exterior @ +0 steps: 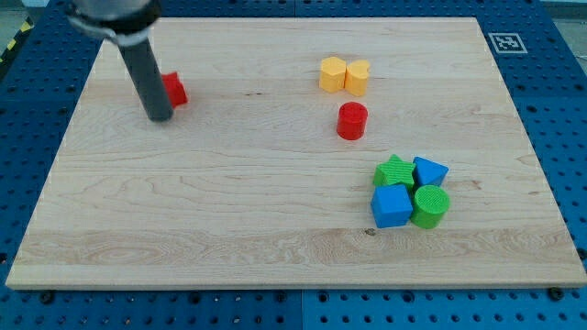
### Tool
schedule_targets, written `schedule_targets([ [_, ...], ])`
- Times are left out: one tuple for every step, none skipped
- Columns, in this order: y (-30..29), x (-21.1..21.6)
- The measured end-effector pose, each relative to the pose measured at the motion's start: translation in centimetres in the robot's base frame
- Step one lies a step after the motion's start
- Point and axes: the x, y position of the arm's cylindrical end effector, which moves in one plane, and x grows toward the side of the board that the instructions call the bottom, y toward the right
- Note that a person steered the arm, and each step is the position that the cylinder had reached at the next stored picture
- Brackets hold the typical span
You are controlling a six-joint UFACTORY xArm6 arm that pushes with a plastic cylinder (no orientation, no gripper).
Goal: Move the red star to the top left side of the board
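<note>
Now my tip (160, 116) touches the red block (173, 89), probably the star, half hidden behind the rod, near the board's (229, 229) top-left edge; bare wood surrounds them

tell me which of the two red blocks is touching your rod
The red block at the view's upper left, partly hidden behind my tip. The red cylinder stands apart mid-board.

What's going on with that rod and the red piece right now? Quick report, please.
My tip touching red star, on its lower-left edge. Star half hidden behind rod, already in board's top left. Nothing in the way; red cylinder far right.
</note>
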Motion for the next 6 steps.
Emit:
schedule_targets([
  [-1.0,-6.4],
  [-0.9,-3.4],
  [1.5,-1.4],
  [4.4,-3.9],
  [3.2,-7.5],
  [2.5,-7.4],
])
